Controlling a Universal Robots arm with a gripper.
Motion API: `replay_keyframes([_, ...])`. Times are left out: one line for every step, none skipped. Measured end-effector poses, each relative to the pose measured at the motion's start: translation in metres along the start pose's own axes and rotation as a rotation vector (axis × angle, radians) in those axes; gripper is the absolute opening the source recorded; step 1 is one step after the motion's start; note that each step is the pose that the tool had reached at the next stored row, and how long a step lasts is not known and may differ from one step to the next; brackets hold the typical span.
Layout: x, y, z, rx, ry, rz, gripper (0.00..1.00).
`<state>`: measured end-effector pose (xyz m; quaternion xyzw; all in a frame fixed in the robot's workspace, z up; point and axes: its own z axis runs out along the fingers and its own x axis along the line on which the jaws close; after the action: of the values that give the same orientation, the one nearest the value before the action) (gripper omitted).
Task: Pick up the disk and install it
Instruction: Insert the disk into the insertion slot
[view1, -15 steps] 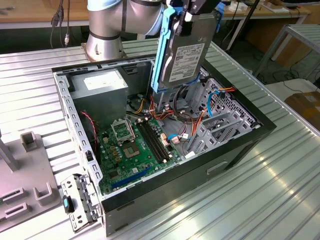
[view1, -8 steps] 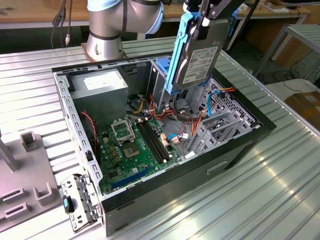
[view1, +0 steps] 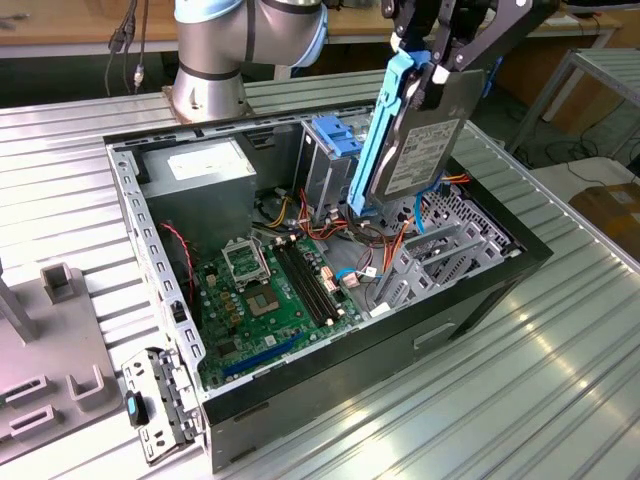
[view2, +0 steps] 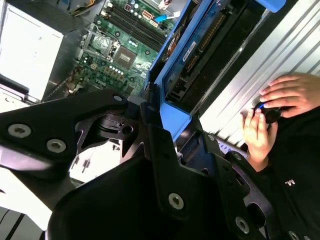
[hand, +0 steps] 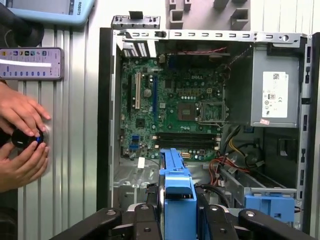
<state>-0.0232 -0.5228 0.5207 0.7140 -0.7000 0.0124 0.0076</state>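
Over the open case: the disk (view1: 420, 140) hangs steeply tilted, almost on end, above the drive bays at the exterior view's right.
Fingers: the gripper (view1: 437, 72) is clamped on the disk's upper end, with black fingers pressing it from both sides.
First wrist view: the disk (hand: 176, 185) shows edge-on as a blue strip rising between the fingers of the gripper (hand: 177, 212).
Second wrist view: the disk (view2: 200, 55) reaches away from the gripper (view2: 165, 122), showing its dark underside and connector edge.
Hidden: the gripper's upper part is cut off by the edge of the exterior view. The fingers cover the disk's top edge. Whether its lower end touches the cage or the wires cannot be told.
Disk: flat grey metal, a white label on the face, bright blue plastic rails along the long sides.
Case (view1: 480, 290): black outer walls, grey perforated sheet metal inside, lying open side up.
Motherboard (view1: 270, 290): green, flat on the case floor, with dark slots and a square socket.
Power supply (view1: 200, 165): a grey box with a white label, in the far corner.
Bracket (view1: 335, 135): blue plastic on a metal cage, just beside the disk.
Wires (view1: 375, 240): red, orange and yellow strands below the disk.
Table (view1: 450, 400): ribbed, silvery metal.
Hands (hand: 22, 142): a person's two hands on a small black knob beside the case.
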Motion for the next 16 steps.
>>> replay_keyframes([0.0029, -0.0008, 0.0014, 0.0, -0.0002, 0.0, 0.37])
replay_keyframes([0.0062, -0.0028, 0.0033, 0.0001, -0.0026, 0.0, 0.37])
replay_keyframes([0.0077, -0.0042, 0.0046, 0.0001, -0.0035, 0.0, 0.37])
replay_keyframes([0.0087, -0.0062, 0.0059, 0.0001, -0.0047, 0.0, 0.37])
replay_keyframes([0.0094, -0.0089, 0.0069, 0.0, -0.0058, 0.0, 0.37])
replay_keyframes([0.0099, -0.0121, 0.0078, -0.0001, -0.0075, 0.0, 0.37])
replay_keyframes([0.0107, -0.0187, 0.0094, -0.0002, -0.0131, 0.0, 0.37])
replay_keyframes([0.0115, -0.0267, 0.0118, -0.0001, -0.0165, 0.0, 0.37])
replay_keyframes([0.0131, -0.0332, 0.0136, -0.0002, -0.017, 0.0, 0.37])
replay_keyframes([0.015, -0.0386, 0.016, -0.0002, -0.0194, 0.0, 0.37])
replay_keyframes([0.0166, -0.0428, 0.0183, 0.0, -0.0266, 0.0, 0.37])
replay_keyframes([0.0183, -0.0451, 0.0196, 0.0, -0.0284, 0.0, 0.37])
replay_keyframes([0.022, -0.0472, 0.0226, 0.0, -0.0303, 0.002, 0.37])
replay_keyframes([0.0233, -0.0475, 0.0249, 0.0, -0.0313, 0.007, 0.37])
replay_keyframes([0.0235, -0.0475, 0.0264, -0.0003, -0.031, 0.02, 0.37])
replay_keyframes([0.0235, -0.0476, 0.0282, -0.0005, -0.0307, 0.037, 0.37])
